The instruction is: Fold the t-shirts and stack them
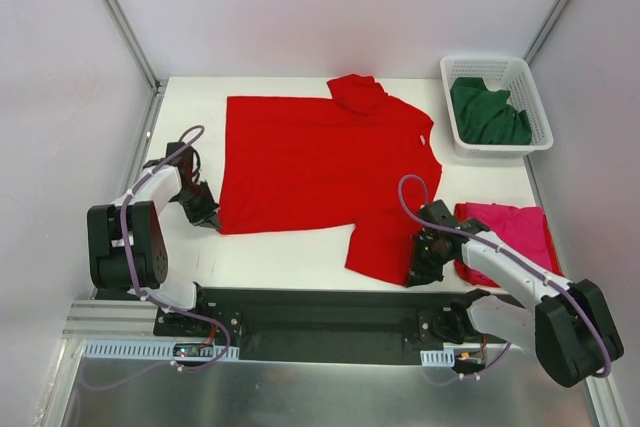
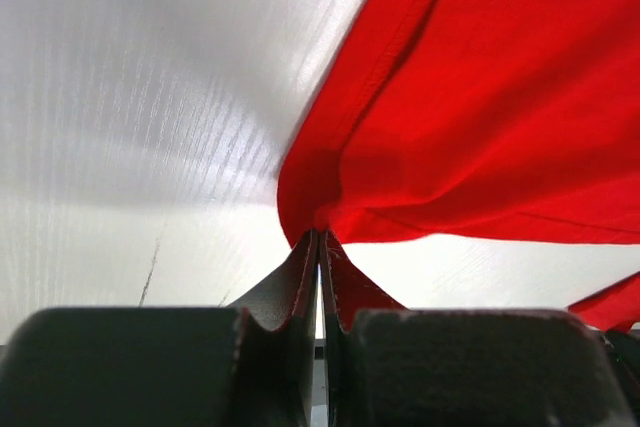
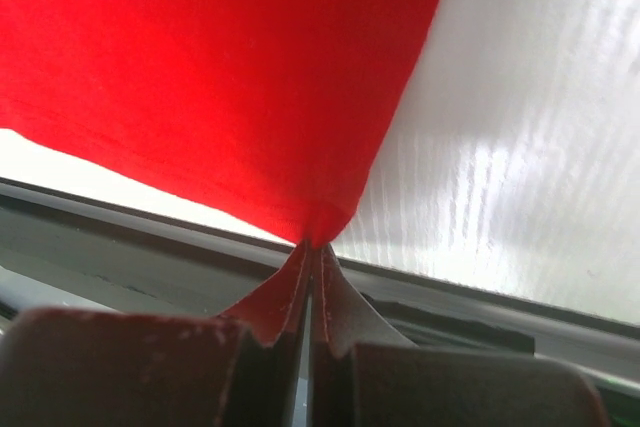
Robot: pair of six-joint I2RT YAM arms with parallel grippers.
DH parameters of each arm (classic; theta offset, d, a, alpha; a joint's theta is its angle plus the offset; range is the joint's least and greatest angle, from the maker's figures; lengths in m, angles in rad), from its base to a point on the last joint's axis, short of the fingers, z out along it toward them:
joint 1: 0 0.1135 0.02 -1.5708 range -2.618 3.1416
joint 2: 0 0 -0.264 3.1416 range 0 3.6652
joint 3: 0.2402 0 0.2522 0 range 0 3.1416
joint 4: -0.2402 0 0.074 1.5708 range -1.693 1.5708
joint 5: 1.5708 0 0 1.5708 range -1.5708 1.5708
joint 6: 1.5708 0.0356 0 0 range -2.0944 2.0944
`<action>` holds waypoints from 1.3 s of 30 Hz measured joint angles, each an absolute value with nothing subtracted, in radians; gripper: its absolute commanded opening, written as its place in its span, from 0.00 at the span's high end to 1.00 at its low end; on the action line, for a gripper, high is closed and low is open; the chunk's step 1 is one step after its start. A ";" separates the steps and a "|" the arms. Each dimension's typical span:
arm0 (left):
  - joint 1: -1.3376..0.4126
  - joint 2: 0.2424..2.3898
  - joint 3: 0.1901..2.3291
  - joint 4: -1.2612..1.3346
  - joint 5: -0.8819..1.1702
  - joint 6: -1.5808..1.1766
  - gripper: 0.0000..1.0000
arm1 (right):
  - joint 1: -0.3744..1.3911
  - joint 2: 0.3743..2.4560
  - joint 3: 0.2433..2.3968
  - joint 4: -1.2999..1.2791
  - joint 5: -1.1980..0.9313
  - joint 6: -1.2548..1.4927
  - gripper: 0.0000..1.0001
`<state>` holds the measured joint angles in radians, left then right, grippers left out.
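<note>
Red t-shirt (image 1: 320,167) in both tools (image 1: 211,218) (image 1: 416,274)

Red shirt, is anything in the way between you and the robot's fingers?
Nothing visible. The left fingers pinch the red shirt at its near-left corner, and the right fingers pinch its near sleeve corner.

The red t-shirt (image 1: 320,162) lay spread flat across the middle of the white table (image 1: 285,252), with its hem toward the left edge and its collar toward the right edge. The left gripper (image 1: 207,214) met the near hem corner. The right gripper (image 1: 420,269) met the end of the near sleeve. A folded magenta-pink t-shirt (image 1: 512,232) lay by the near right edge. A dark green t-shirt (image 1: 488,115) lay crumpled in the white lattice basket (image 1: 497,64) at the far right corner.
</note>
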<state>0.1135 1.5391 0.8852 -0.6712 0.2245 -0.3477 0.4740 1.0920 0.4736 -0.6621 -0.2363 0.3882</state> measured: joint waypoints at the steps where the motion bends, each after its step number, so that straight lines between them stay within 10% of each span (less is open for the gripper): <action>1: 0.113 1.524 0.885 -0.671 0.224 -0.348 1.00 | 0.474 1.079 0.475 -0.672 -0.231 0.388 0.99; 39: 0.113 1.388 0.930 -0.731 0.171 -0.352 1.00 | 0.469 1.015 1.026 -1.065 -0.143 0.282 0.99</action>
